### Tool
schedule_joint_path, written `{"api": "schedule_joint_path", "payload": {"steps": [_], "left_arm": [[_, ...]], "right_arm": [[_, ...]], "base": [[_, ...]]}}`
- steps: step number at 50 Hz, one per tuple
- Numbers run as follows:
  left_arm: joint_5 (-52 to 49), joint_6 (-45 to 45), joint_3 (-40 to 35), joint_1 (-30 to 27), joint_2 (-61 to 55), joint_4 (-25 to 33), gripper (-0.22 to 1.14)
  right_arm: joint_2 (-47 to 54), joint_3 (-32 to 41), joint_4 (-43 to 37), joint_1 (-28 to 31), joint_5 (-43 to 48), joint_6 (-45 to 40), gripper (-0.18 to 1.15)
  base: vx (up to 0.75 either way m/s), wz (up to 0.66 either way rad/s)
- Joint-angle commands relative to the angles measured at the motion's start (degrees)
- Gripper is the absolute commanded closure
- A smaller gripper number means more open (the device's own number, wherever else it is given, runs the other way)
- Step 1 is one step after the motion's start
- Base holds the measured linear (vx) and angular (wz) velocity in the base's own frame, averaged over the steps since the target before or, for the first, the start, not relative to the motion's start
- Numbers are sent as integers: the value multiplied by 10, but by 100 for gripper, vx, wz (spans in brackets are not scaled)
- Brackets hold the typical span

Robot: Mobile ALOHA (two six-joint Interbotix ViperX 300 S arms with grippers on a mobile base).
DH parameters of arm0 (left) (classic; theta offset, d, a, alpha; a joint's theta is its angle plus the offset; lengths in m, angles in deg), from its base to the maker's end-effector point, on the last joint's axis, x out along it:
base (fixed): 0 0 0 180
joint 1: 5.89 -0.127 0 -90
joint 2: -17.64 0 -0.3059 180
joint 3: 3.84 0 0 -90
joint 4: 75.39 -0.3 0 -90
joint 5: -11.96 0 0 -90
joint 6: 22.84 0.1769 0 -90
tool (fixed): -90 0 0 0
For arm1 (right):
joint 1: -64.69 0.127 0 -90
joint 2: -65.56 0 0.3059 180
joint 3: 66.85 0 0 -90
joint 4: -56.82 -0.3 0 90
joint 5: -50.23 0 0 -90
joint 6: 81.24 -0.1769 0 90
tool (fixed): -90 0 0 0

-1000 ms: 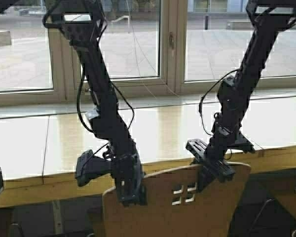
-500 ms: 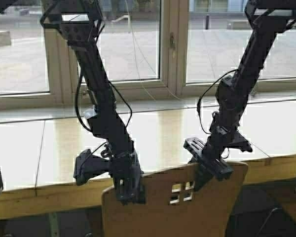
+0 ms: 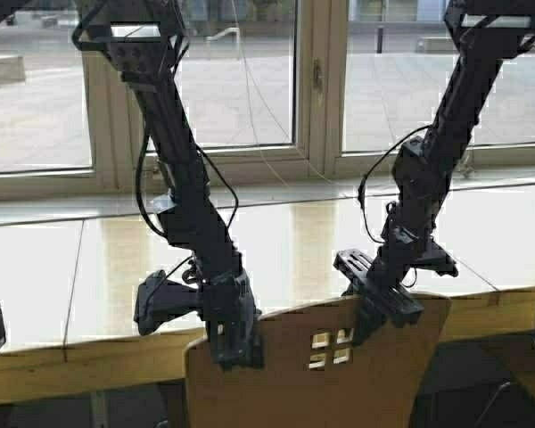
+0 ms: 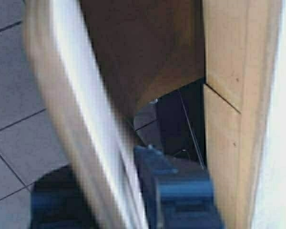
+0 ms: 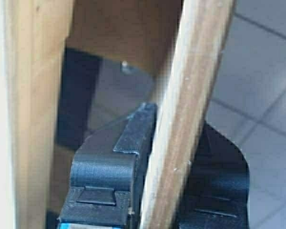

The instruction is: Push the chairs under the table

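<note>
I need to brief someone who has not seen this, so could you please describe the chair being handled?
Below the big windows runs the long table with its yellowish wooden edge. The chair stands against that edge, its tan backrest clamped by the left gripper and right gripper. Four small square cutouts mark it.

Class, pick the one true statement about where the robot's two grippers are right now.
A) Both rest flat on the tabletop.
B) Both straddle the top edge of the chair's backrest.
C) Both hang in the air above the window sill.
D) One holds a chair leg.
B: the left gripper and right gripper each sit over the backrest edge of the chair, a finger on either side in the wrist views.
</note>
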Motion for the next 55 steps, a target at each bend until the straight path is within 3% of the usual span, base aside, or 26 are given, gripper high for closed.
{"api": "schedule_joint_path", "payload": {"steps": [1,9,13,20,55], "left_arm": [[14,51,-14,-62,49,-11,69],[16,66,-11,-62,55,-13,36],[15,72,-7,-62,64,-14,22],[16,77,4,-62,81,-14,9],[7,78,114,-51,266,-43,9]], "right_arm": [[0,9,13,-6,-2,44,58],[-9,18,13,-6,-15,45,9],[-21,14,13,-6,-13,45,-4],[-43,8,13,-6,-10,45,-4],[-208,-70,11,-6,-9,43,-4]], "base": [[0,0],[-1,-1],[-1,-2],[-1,0],[-1,0]]}}
